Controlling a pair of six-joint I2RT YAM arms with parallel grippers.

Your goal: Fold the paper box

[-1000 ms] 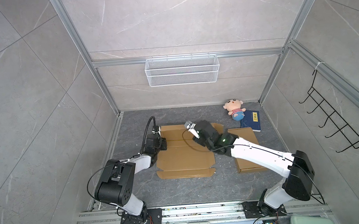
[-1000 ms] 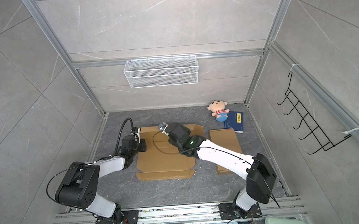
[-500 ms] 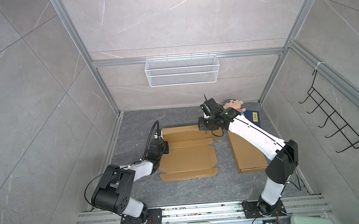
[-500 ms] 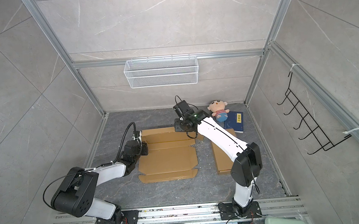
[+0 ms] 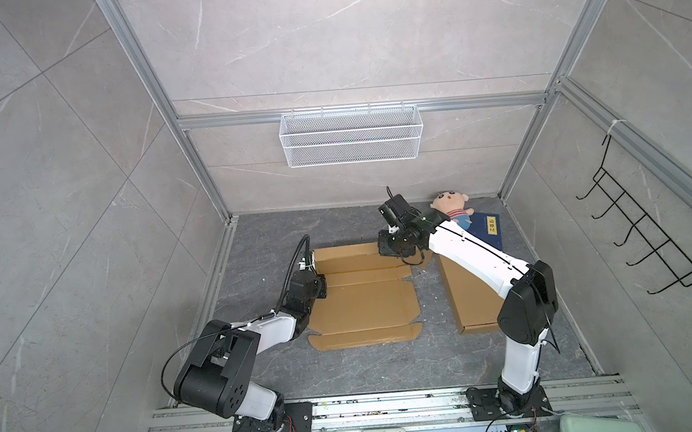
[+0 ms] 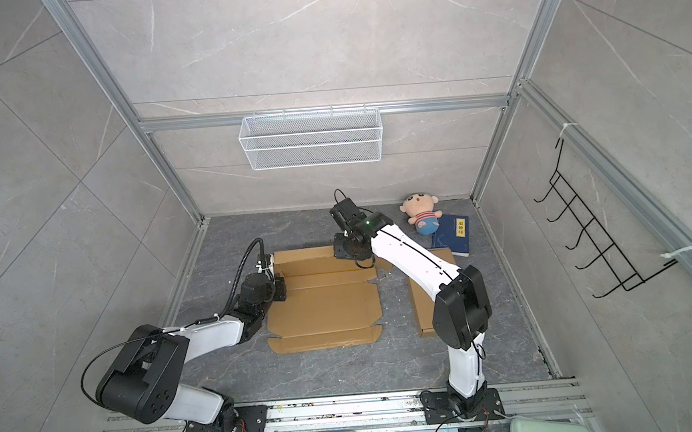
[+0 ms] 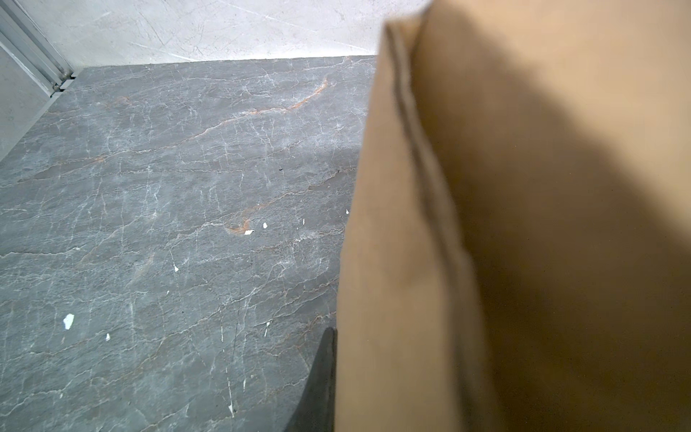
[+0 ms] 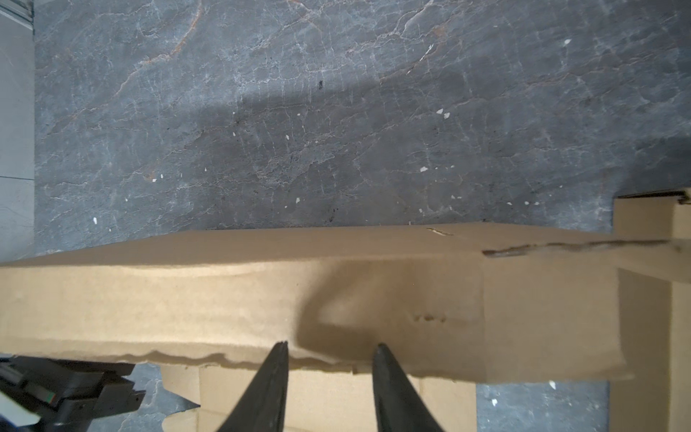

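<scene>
Grey marbled floor (image 5: 367, 370) carries the paper box (image 5: 363, 303) near centre, an almost flat blank. Only its far flap (image 8: 261, 299) appears to tilt up. Walls, side tabs and near flap are not yet folded, so the task looks early. The left gripper (image 5: 321, 287) is closed, apparently pinching the box's left edge. The right gripper (image 8: 331, 346) hovers at the far flap, fingers narrowly apart, holding nothing. A second flat carton (image 5: 471, 308), plush doll (image 5: 448, 212) and blue book (image 5: 488, 232) lie right.

Brown box (image 5: 365, 303), dk grey veined floor (image 5: 367, 370) (white flecks), navy book (image 5: 488, 236) w/ yellow label (image 5: 491, 223), striped-shirt doll (image 5: 449, 210)
</scene>
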